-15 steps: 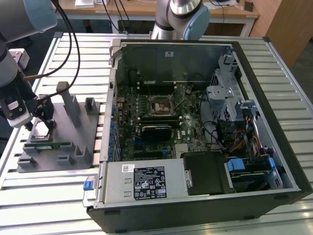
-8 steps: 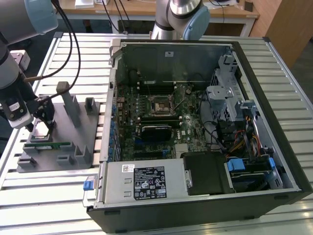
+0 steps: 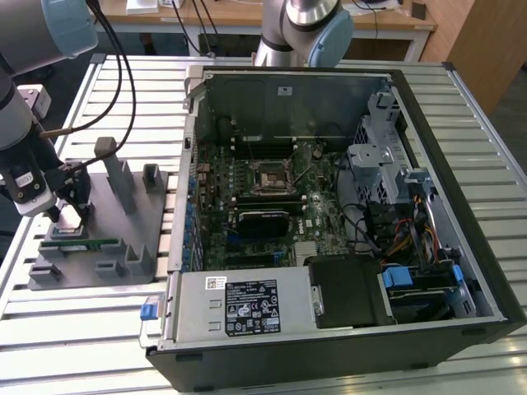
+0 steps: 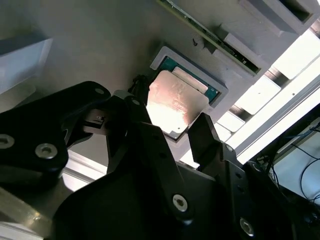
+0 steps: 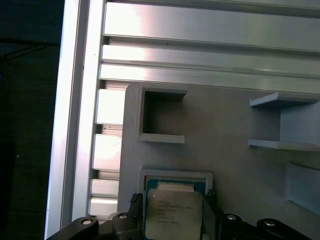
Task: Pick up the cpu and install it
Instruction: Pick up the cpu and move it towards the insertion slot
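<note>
Now cpu [image 5: 173,214], pale silver top, green edge, in grey fixture [image 5: 230,120]; hand [image 5: 173,202] astride, grip unclear.

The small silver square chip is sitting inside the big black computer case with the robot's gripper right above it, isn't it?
No. The small flat silver-topped square cpu sits in a pocket of the grey plastic fixture, outside the big black computer case, with the gripper right above it. The exterior view shows this.
</note>
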`<action>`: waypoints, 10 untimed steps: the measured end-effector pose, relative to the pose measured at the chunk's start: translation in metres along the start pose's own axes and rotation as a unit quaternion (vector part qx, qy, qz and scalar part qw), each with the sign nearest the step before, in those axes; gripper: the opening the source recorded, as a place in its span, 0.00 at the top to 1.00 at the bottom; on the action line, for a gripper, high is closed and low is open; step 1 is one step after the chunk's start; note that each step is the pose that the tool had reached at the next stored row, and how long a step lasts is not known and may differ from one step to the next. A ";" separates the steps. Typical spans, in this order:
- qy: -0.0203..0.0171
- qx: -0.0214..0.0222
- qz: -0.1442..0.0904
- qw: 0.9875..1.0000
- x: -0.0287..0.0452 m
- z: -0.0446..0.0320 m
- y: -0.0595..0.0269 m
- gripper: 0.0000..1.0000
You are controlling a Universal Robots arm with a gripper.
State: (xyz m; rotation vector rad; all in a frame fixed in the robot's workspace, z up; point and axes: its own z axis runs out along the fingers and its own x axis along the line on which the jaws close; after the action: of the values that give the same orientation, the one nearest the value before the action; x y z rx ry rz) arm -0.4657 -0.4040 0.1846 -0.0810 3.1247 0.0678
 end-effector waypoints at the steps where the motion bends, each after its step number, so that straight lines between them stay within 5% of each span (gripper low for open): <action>1: 0.000 0.000 0.000 1.000 0.0000 0.0000 0.0000 0.42; 10: -0.001 0.002 0.000 1.000 0.0001 -0.0001 -0.0015 0.42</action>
State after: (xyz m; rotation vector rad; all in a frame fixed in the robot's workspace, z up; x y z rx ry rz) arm -0.4658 -0.4055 0.1846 -0.0807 3.1237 0.0623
